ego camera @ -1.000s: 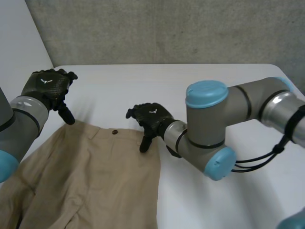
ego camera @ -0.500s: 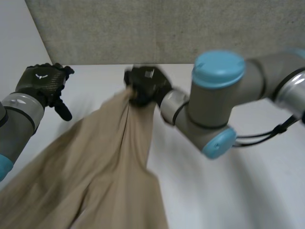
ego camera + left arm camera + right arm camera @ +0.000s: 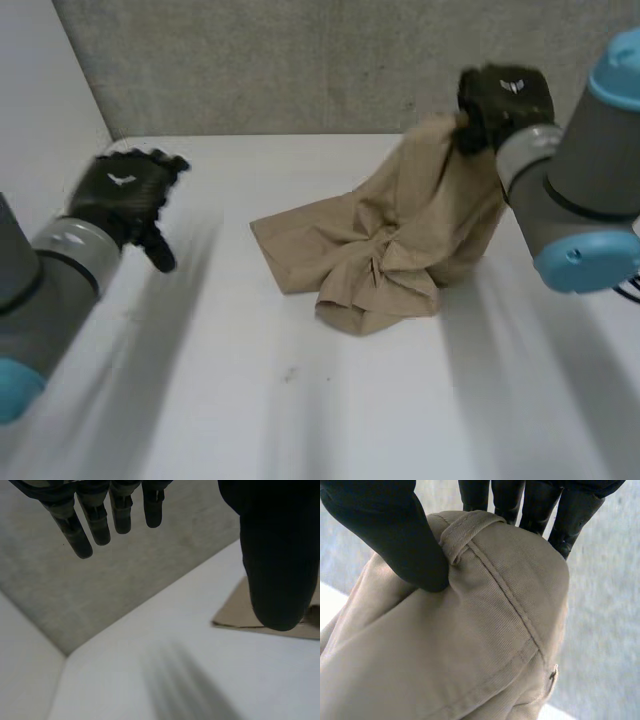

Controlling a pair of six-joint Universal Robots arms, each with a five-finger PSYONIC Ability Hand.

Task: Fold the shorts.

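The tan shorts [image 3: 400, 240] hang from my right hand [image 3: 503, 100], which is raised at the far right of the table and shut on their waistband. In the right wrist view the thumb [image 3: 395, 535] pinches a belt loop and the waistband [image 3: 485, 595] against the fingers [image 3: 570, 515]. The lower part of the shorts lies crumpled on the white table [image 3: 300, 400]. My left hand [image 3: 125, 195] hovers open over the table's left side, well away from the cloth. In the left wrist view its fingers [image 3: 95, 520] are straight, with a corner of the shorts [image 3: 240, 615] beyond the thumb [image 3: 280, 555].
A grey wall [image 3: 300, 60] runs behind the table's far edge. A white panel [image 3: 40, 100] stands at the left. Bare table surface lies in front of the shorts and to their left.
My right hand closed on the waistband, lifted the shorts off the table and carried them up and to the right. The cloth bunched up. My left hand stayed open and drifted slightly right.
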